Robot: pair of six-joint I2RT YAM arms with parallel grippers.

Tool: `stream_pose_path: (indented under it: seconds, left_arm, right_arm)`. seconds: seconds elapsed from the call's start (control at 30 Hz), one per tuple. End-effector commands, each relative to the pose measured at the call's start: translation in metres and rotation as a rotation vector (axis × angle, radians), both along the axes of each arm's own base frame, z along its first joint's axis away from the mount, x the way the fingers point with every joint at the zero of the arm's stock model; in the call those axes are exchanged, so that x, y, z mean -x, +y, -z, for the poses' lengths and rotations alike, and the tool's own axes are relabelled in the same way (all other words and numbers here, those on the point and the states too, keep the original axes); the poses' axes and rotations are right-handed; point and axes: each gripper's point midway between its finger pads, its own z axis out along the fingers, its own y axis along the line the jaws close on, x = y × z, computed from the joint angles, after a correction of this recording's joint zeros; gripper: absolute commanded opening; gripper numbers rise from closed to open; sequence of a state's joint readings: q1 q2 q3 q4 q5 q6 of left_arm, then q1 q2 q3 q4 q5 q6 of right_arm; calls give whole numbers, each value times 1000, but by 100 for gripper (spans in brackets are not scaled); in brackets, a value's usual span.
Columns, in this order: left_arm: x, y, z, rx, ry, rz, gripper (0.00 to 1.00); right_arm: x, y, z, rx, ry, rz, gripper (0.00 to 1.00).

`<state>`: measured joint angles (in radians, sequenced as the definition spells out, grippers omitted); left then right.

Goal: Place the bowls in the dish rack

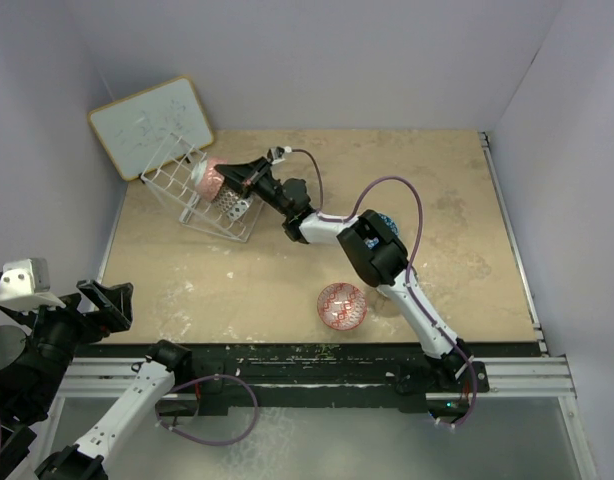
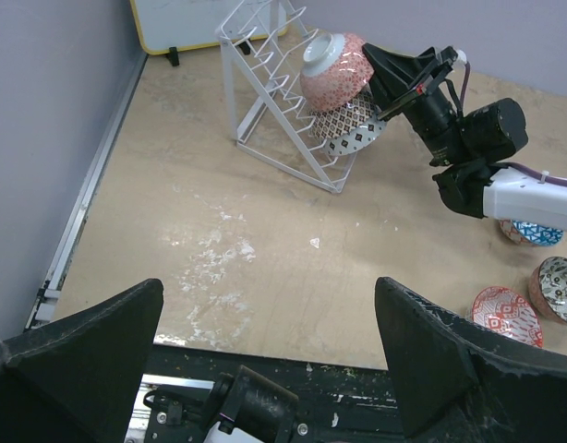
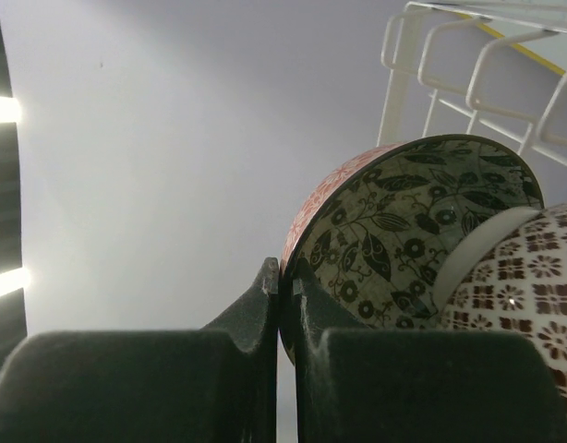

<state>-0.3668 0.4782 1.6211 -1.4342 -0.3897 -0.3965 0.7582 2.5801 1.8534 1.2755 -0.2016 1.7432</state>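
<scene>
**Straight ahead of the right gripper [image 3: 282, 277]: a red-pink bowl [image 3: 404, 231] on edge in the dish rack [image 2: 272, 100]**

The right gripper is clamped onto the bowl's rim, one finger on each side of the lip. From the fingertips the bowl's body lies forward and up to the right in the wrist view, with its mouth turned back toward the arm. It leans tilted against the rack's slanted wires at the far left of the desk [image 1: 437, 180]. A black-and-white bowl [image 2: 353, 134] sits lower in the rack, just below it; whether the two touch I cannot tell.

Letting go, I judge, turns on the bowl resting between wires rather than sliding onto that neighbour. Only the right arm is near. The left gripper [image 2: 270, 291] hangs wide open at the near left edge, well apart.

Outside, the bowl is red-pink with a fine pale pattern and a white foot. Inside are dark leaves and flowers on a light ground, glazed and probably slick.

A red bowl [image 1: 342, 306], a blue bowl [image 2: 533, 233] and a grey bowl [image 2: 560, 288] lie on the desk.
</scene>
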Motion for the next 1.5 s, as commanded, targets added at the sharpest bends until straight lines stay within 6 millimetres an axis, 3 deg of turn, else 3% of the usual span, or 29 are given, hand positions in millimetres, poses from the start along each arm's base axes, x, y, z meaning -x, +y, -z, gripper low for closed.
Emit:
stream_pose_path:
  seconds: [0.0,0.67,1.0,1.13,1.47]
  left_arm:
    - [-1,2,-6,-12,-13,-9,99]
    - [-1,1,-7,-7,-16,-5,99]
    - [-1,2,-8,-7,-18,-6,99]
    - [0,1,-9,-4,-22,-4,99]
    - [3,2,-9,4,-25,-5,99]
  right_arm:
    - [7,-6,-40,-82,-55,-24,4]
    - [2,-7,-10,79,88,17,19]
    - [-1,-6,-6,160,125,29,26]
    - [-2,-9,-1,212,150,52,40]
    - [2,-17,5,281,190,71,41]
